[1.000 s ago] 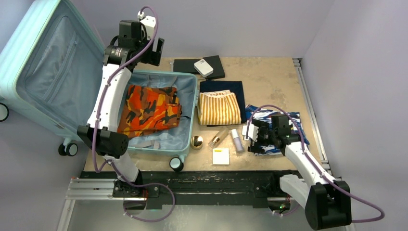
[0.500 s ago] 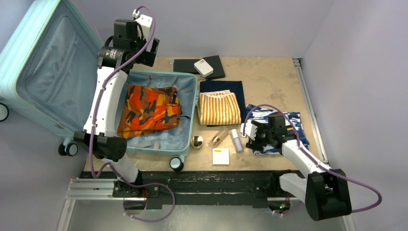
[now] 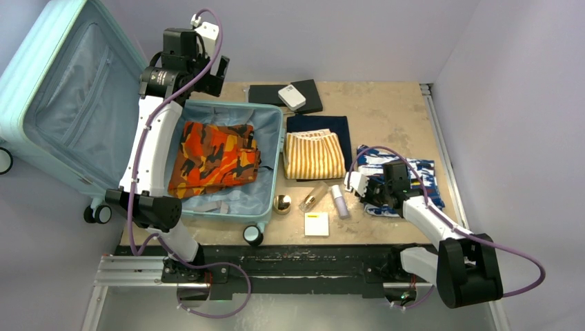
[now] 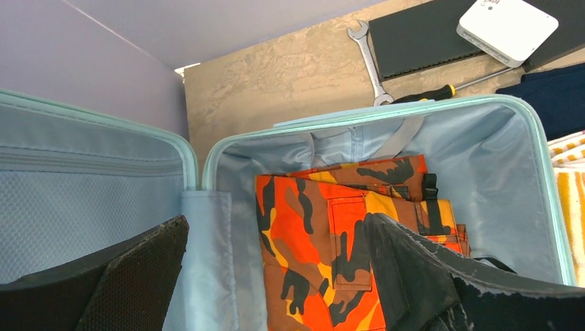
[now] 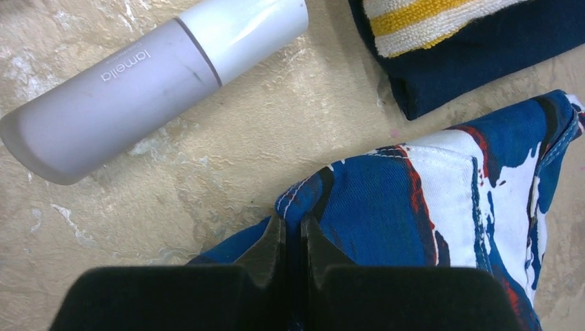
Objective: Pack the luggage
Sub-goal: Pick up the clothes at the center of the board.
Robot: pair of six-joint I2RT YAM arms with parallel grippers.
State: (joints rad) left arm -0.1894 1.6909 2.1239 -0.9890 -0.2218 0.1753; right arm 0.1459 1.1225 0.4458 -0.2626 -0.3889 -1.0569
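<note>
**Q:** Fig. note: where did the luggage lie rel. to the right claw?

**A:** Well apart, to that claw's left across the tabletop. The luggage stood open, its lid leaning out past the tabletop's left edge and its wheels at the near end, so its long axis ran near-to-far. An orange camo garment already lay in the base.

**Q:** Claw states?

**A:** The right claw was clenched on the near-left corner of the blue-white printed garment, w/ fabric pinched btwn the fingers, low on the tabletop. The left claw was released, jaws wide w/ nothing btwn them, hovering over the luggage's far rim.

**Q:** What did the coming move turn on?

**A:** Prob. a fold in place. A lotion bottle lay just beside the pinch, and a yellow-striped towel lay btwn garment and luggage, so the cloth would need keeping clear of both. The right arm was nearer the garment, the left arm nearer the luggage.
</note>
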